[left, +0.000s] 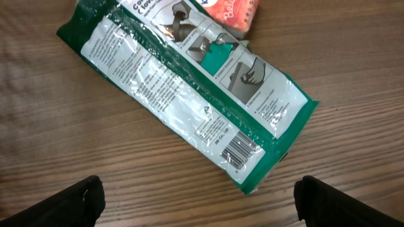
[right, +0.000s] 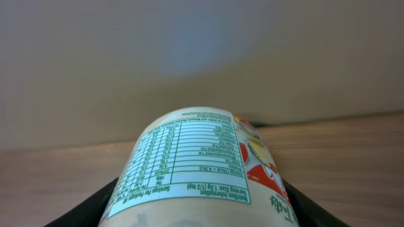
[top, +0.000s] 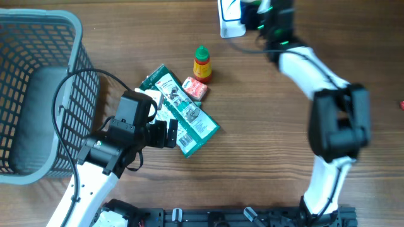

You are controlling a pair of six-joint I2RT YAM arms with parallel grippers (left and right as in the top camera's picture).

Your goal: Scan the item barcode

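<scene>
Container [right: 196, 170] between right jaws (label up)

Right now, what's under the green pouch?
Bare table shows around the near end of the green pouch, whose barcode faces up. Anything directly beneath it is covered.

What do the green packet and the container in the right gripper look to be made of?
The green packet: thin glossy plastic film, likely; it crinkles and glares. The container: smooth, rounded wall under a printed nutrition label; plastic or coated card, cannot tell.
</scene>
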